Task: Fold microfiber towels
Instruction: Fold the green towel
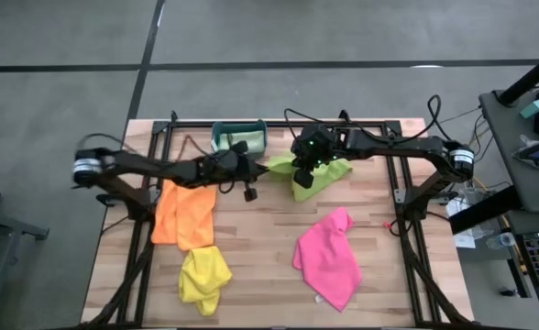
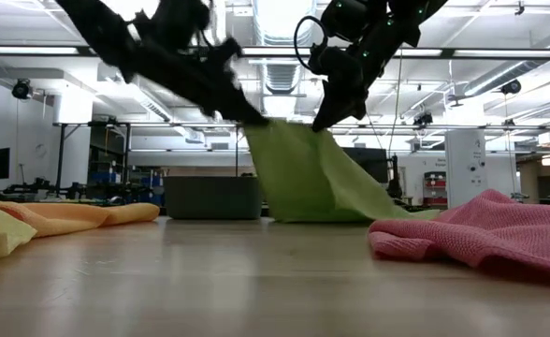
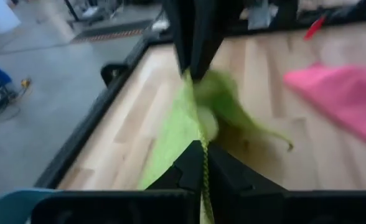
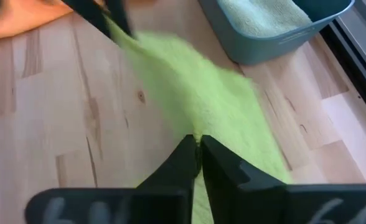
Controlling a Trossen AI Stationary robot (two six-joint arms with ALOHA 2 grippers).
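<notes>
Toward the far edge of the wooden table [image 1: 260,247], just right of its middle, the lime green towel [image 1: 317,174] hangs lifted between both grippers. From the low view it drapes like a sheet from two raised corners, its lower hem trailing on the tabletop. The left gripper [image 1: 249,172] reaches in from the left side, its arm raised well above the table and sloping down to the cloth, and its fingers are closed on one edge of the cloth; its wrist view shows the green hem pinched between the dark fingertips [image 3: 195,168]. The right gripper [image 1: 303,170] comes in from the right side, arm bent at the elbow near the far right corner, pointing downward, its fingers pressed together on another edge of the same towel, as its own wrist view shows.

Just left of the left gripper the orange towel [image 1: 183,214] lies flat, and the yellow towel [image 1: 203,278] sits crumpled near the near edge below it. The pink towel [image 1: 329,257] lies spread out right of the middle, toward the near edge.

At the far edge the teal bin [image 1: 239,137] holds a pale mint green towel [image 4: 264,15]; the right wrist view shows this cloth lying folded inside, which the high view also reveals. Only the low view shows how high the lime cloth is raised off the wood.
</notes>
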